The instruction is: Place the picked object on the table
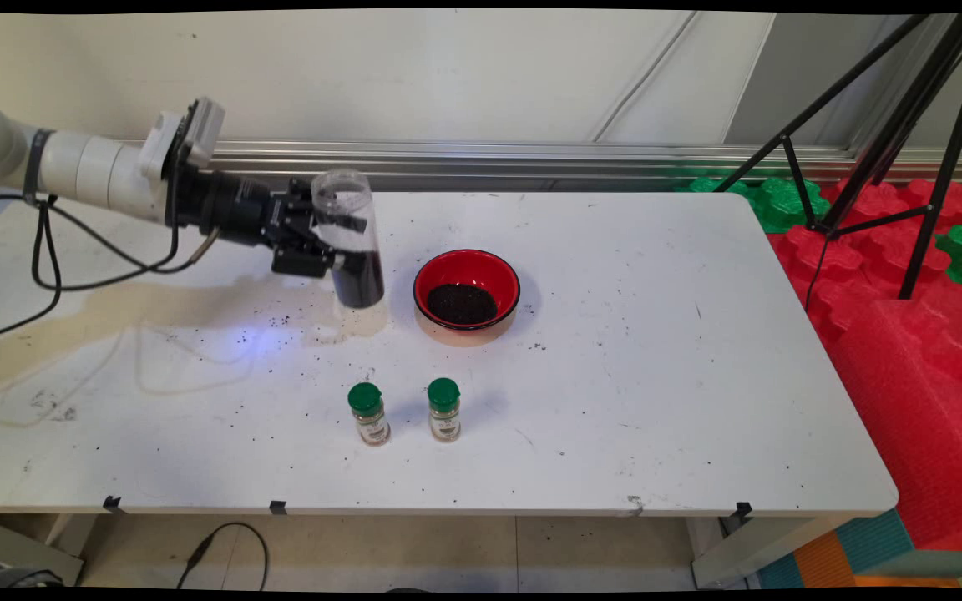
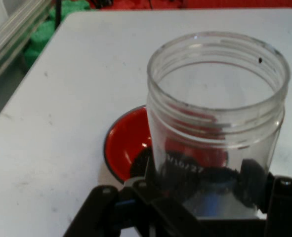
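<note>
Nearest the camera, two green-capped spice bottles stand untouched on the counter. Farther back, the gripper has its jaws clamped on a clear jar, open, nearly upright, dark grains at its bottom. Just beside it, the red bowl already holds dark grains.

Jar: clear plastic, glossy, threaded rim, dark granular fill low inside; gripper: matt black, clamped round the jar; bowl at the jar's 3 o'clock: glossy red inside, black rim, matt dark grains in it; table: smooth white, scuffed, stained, speckled with dark grains; two small bottles at 6 o'clock: clear, green plastic caps, paper labels.
</note>
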Robot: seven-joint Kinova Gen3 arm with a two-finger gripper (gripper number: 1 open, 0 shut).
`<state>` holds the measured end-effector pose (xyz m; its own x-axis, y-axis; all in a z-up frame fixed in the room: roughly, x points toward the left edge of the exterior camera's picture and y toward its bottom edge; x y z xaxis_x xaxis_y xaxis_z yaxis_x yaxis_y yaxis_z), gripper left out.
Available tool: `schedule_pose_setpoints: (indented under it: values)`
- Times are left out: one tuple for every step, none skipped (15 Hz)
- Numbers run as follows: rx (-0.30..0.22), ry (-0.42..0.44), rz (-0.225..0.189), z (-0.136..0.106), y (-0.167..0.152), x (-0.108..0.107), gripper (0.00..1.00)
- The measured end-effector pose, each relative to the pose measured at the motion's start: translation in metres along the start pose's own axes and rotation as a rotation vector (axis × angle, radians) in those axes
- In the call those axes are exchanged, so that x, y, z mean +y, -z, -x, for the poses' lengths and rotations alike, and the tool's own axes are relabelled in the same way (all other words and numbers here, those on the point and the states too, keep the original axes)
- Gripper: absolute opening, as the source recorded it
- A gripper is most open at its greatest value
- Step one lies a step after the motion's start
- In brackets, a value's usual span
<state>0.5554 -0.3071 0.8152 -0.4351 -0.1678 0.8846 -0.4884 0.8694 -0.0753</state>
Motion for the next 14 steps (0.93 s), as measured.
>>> schedule_pose_setpoints:
  values:
    - [-0.005,0.002,0.004,0.005,0.0,0.004,0.0]
    - [-0.008,0.003,0.007,0.008,0.0,0.007,0.0]
    - [-0.011,0.004,0.011,0.012,-0.001,0.011,0.0]
    - [-0.013,0.004,0.014,0.015,-0.001,0.014,0.0]
    - [-0.016,0.005,0.018,0.02,-0.002,0.017,0.0]
    - [-0.019,0.005,0.021,0.024,-0.003,0.021,0.0]
    - [-0.023,0.005,0.024,0.028,-0.005,0.025,0.0]
    - [-0.025,0.004,0.025,0.032,-0.006,0.027,0.0]
    - [-0.026,0.004,0.025,0.034,-0.008,0.029,0.0]
    - [-0.027,0.003,0.025,0.036,-0.01,0.031,0.0]
    - [-0.028,0.003,0.025,0.038,-0.011,0.032,0.0]
    - [-0.029,0.002,0.023,0.04,-0.014,0.034,0.0]
    - [-0.029,0.0,0.02,0.042,-0.016,0.035,0.0]
    - [-0.029,-0.001,0.016,0.044,-0.019,0.036,0.0]
